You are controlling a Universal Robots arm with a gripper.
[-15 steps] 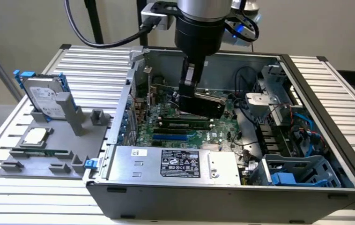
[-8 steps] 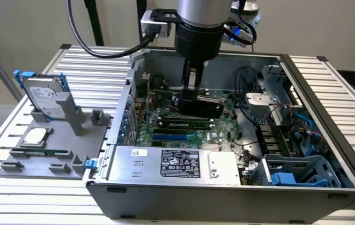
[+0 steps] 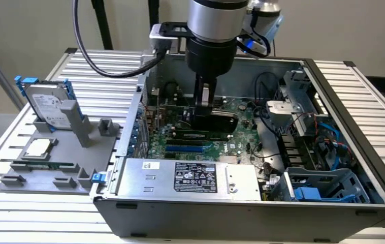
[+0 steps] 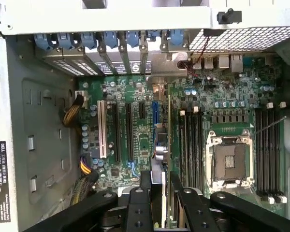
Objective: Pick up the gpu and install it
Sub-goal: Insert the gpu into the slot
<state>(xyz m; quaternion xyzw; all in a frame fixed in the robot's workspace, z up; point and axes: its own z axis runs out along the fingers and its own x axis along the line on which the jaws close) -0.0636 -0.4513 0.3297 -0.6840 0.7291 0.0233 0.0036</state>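
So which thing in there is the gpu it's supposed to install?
Look into the open grey computer case: over its green motherboard, the robot's hand pinches the gpu. It is the flat black card held on edge, unlike the silver, blue-railed hard drive outside the case.

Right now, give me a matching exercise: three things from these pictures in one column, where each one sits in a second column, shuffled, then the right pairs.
1. gpu
2. hard drive
3. power supply

A. standing in the grey fixture outside the case
B. silver box with a black label along the case wall
C. held by the tool over the motherboard

Pairs: 1-C, 2-A, 3-B
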